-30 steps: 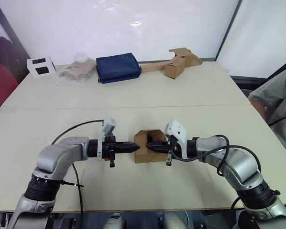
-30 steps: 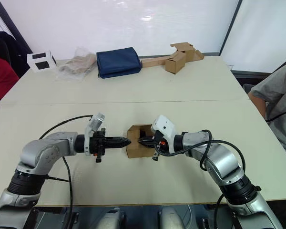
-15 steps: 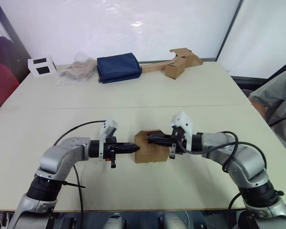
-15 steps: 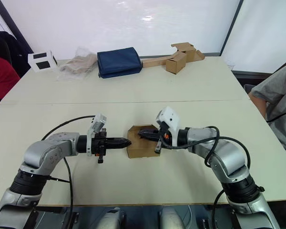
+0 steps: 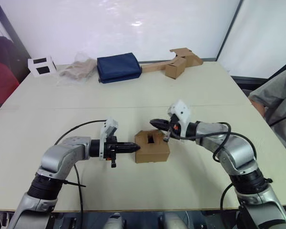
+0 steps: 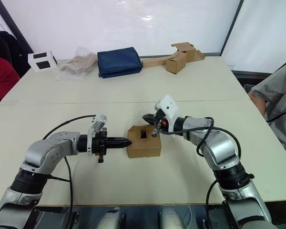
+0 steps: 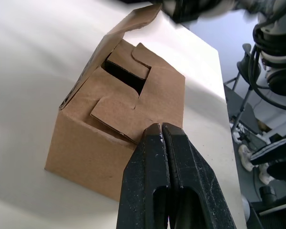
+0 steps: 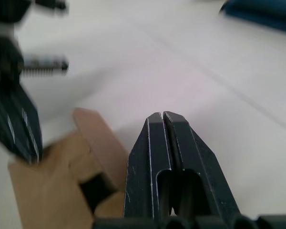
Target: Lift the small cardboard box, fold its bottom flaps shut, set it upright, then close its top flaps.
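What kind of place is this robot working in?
Probably a robotics lab or test room. A plain pale table stands before white screen panels. A white cube with black squares, likely a camera marker, sits on the far corner beside a crumpled clear plastic bag, and a person sits watching.

Open worktop on most sides of the small cardboard box (image 5: pixel 152 146)

The left gripper (image 5: pixel 136 148), jaws pressed together, blocked the box's left side, its tip at the wall. The right gripper (image 5: pixel 153 122), jaws together, hung just beyond the box's far edge. Bare worktop (image 5: pixel 181 95) lay near, right and far of the box; the blue bag (image 5: pixel 117 67) and cardboard pieces (image 5: pixel 180 61) stood well apart, at the far edge.
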Motion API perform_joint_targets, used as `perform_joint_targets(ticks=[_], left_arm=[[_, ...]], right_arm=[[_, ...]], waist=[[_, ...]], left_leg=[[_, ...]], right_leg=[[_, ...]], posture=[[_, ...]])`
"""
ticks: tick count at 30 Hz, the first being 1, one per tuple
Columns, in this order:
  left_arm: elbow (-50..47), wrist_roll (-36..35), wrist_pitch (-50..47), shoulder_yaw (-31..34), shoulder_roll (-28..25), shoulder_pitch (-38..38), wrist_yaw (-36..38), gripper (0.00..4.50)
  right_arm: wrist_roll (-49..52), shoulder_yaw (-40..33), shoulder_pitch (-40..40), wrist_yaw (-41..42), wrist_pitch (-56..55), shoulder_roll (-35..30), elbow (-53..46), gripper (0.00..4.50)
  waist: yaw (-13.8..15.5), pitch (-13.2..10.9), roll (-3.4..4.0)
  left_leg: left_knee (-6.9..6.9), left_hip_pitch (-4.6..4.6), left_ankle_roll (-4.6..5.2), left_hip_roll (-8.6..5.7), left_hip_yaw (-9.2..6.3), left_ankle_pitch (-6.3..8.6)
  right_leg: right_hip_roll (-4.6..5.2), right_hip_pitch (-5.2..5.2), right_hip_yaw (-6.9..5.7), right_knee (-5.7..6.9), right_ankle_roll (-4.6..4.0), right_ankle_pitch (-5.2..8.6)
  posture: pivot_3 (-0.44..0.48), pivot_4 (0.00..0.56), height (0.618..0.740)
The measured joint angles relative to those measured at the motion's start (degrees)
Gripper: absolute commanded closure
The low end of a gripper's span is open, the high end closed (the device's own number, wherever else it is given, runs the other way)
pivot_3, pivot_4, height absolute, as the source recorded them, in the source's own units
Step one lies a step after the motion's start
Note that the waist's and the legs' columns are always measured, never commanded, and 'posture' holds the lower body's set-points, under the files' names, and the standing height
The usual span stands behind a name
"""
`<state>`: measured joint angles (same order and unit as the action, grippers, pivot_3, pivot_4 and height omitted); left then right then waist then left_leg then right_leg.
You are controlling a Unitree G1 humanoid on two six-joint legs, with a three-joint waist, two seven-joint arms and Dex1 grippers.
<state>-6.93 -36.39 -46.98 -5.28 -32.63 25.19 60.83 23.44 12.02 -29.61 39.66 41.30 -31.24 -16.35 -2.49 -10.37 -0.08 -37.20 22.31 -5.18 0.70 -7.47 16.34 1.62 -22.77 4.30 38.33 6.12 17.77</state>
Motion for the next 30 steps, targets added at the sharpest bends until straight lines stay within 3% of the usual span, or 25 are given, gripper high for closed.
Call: perform_joint_targets(ticks=[13,24,30], left_arm=[[3.51,-2.44,-1.17,4.39,1.85,4.06,-2.41,4.47],[9.05,5.0,6.23,-1.09,6.2,6.66,-4.52,4.47],[10.39,3.83,5.52,-0.11,8.07,6.67,-4.45,4.47]], right_arm=[[0.98,0.67,2.65,3.4,2.19,-1.39,-3.94,4.5],[0.72,0.14,2.77,3.28,2.22,-1.16,-4.65,4.5],[3.86,-1.62,7.6,5.14,4.18,-4.42,-12.74,4.5]], waist=[[0.01,0.0,0.0],[0.0,0.0,0.0],[0.15,0.0,-0.01]], left_leg=[[-0.01,0.01,0.0,0.0,0.0,0.0],[0.0,0.0,0.0,0.0,0.0,0.0],[-0.02,0.01,0.0,-0.01,-0.01,0.0]], right_leg=[[0.0,0.0,0.0,-0.02,0.0,0.0],[0.0,0.0,0.0,-0.02,0.0,0.0],[0.01,0.04,-0.01,-0.06,0.0,0.0]], posture=[[0.0,0.15,0.74],[0.0,0.15,0.74],[0.0,0.15,0.74]])
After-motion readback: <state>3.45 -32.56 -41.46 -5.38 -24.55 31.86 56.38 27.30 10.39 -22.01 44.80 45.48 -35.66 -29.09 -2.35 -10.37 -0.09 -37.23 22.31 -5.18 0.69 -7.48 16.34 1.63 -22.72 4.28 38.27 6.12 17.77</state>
